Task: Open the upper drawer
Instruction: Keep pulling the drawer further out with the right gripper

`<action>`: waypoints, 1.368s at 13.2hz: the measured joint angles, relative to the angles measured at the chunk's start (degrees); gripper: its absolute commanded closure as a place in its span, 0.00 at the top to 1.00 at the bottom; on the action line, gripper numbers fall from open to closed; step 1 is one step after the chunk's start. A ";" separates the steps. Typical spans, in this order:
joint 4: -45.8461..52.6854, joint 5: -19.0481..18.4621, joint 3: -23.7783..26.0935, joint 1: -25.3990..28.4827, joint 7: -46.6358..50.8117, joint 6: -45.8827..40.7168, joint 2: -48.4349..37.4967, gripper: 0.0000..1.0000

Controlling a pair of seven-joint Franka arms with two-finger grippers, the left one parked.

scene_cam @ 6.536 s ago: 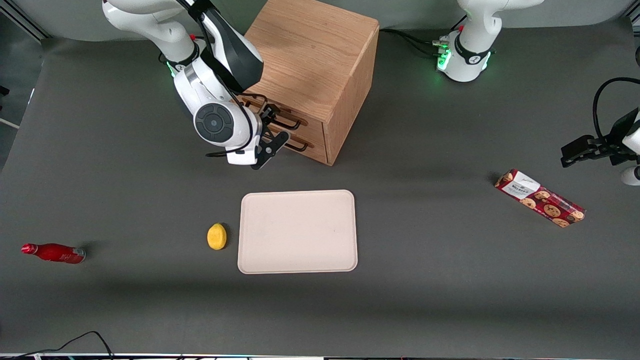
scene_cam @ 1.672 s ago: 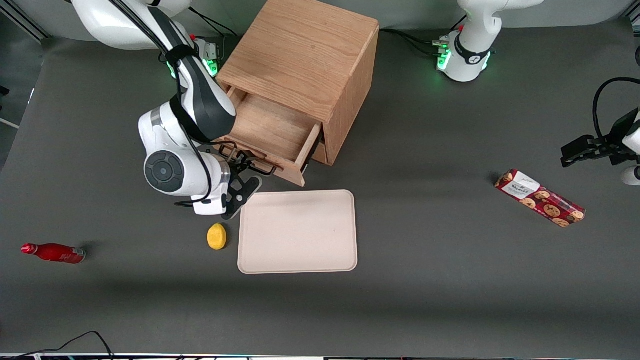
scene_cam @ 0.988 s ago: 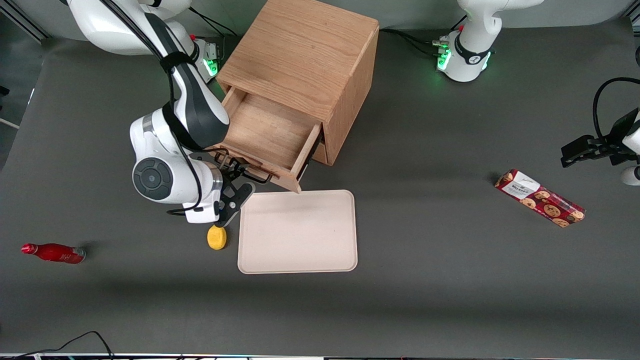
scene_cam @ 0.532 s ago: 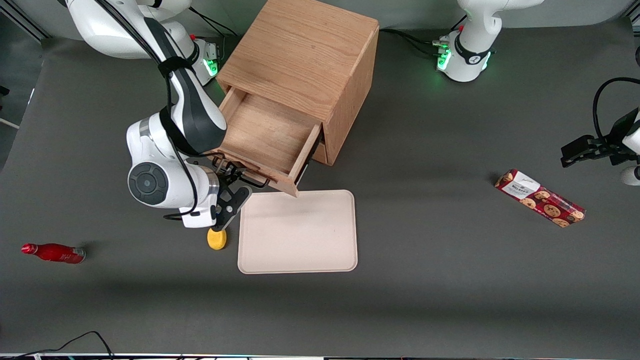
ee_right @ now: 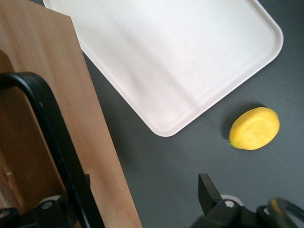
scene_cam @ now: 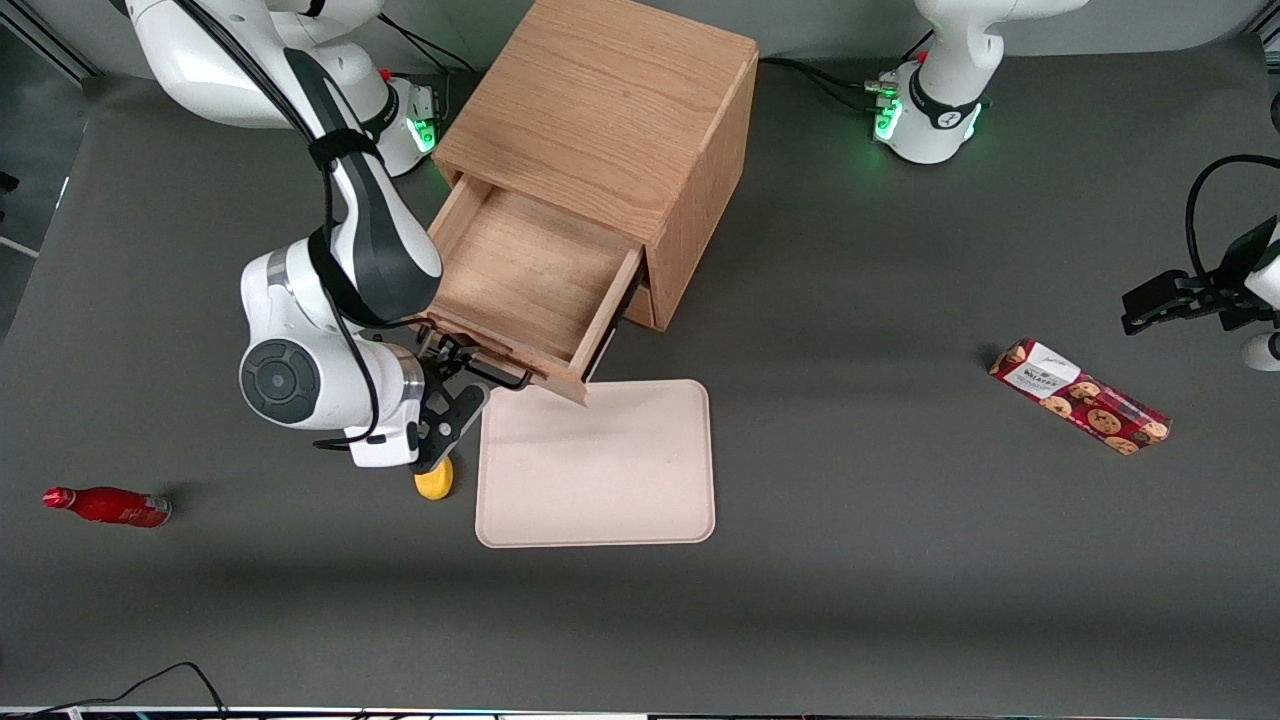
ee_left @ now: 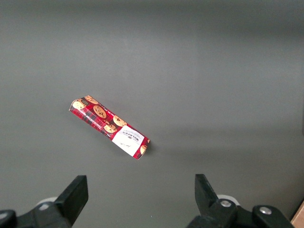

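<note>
The upper drawer [scene_cam: 530, 285] stands pulled far out of the wooden cabinet [scene_cam: 610, 120], so that its bare wooden floor shows, and its front corner hangs just above the rim of the cream tray [scene_cam: 600, 520]. The gripper [scene_cam: 462, 375] is at the drawer front, beside the dark bar handle [ee_right: 57, 142]. In the right wrist view the handle passes close to one finger [ee_right: 52, 209], while the other finger [ee_right: 209, 194] stands well apart from it, so the gripper looks released and not clenched on the bar.

I judge that the pull is nearly finished or already finished. The next move calls only for a last small pull, if the drawer has more travel, and then a retreat of the gripper away from the handle without hooking the bar.

The room is tight here. The lemon [scene_cam: 434, 482] lies on the desk [scene_cam: 900, 600] just under the wrist, and the tray is just beside it. Free desk is toward the working arm's end, where only the red bottle [scene_cam: 105, 506] lies well apart. The cookie box [scene_cam: 1080, 396] is toward the parked arm's end
</note>
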 measured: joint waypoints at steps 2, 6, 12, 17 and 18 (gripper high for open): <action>0.49 0.00 -0.31 0.00 -0.20 0.00 0.30 1.00; 1.33 0.00 -0.68 0.00 -1.02 -0.01 0.91 1.00; 1.97 0.00 -1.69 0.01 -2.30 -0.01 1.39 1.00; 3.70 0.00 -3.31 -0.02 -4.45 -0.01 3.04 1.00; 4.03 0.00 -3.45 -0.02 -4.55 -0.01 3.28 1.00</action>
